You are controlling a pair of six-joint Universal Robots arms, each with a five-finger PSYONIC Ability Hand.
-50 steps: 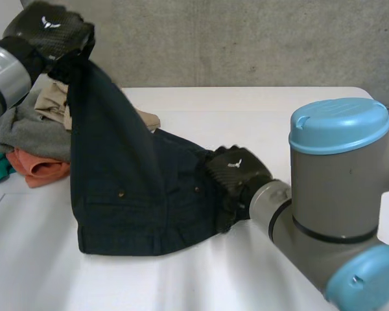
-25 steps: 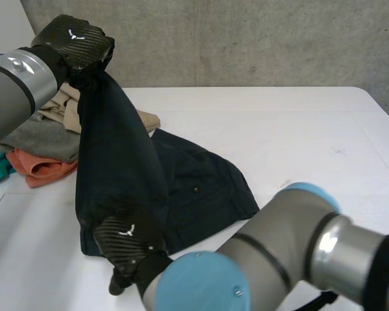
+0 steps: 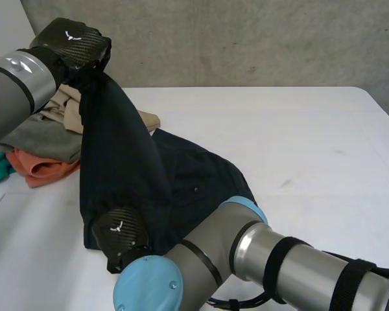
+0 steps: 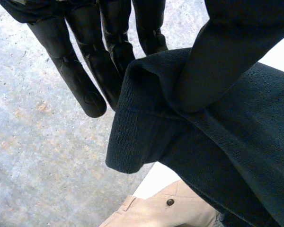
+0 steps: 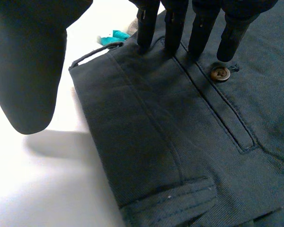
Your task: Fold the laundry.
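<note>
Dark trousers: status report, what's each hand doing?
Left hand pinches dark trousers' end aloft. Right hand open, pressing them beside pocket button onto table. Clothes pile alongside, nothing blocking.

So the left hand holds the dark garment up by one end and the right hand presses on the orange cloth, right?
No: the right hand presses on the dark garment too, by the pocket button, as the right wrist view shows. The left hand does hold it up by one end.
</note>
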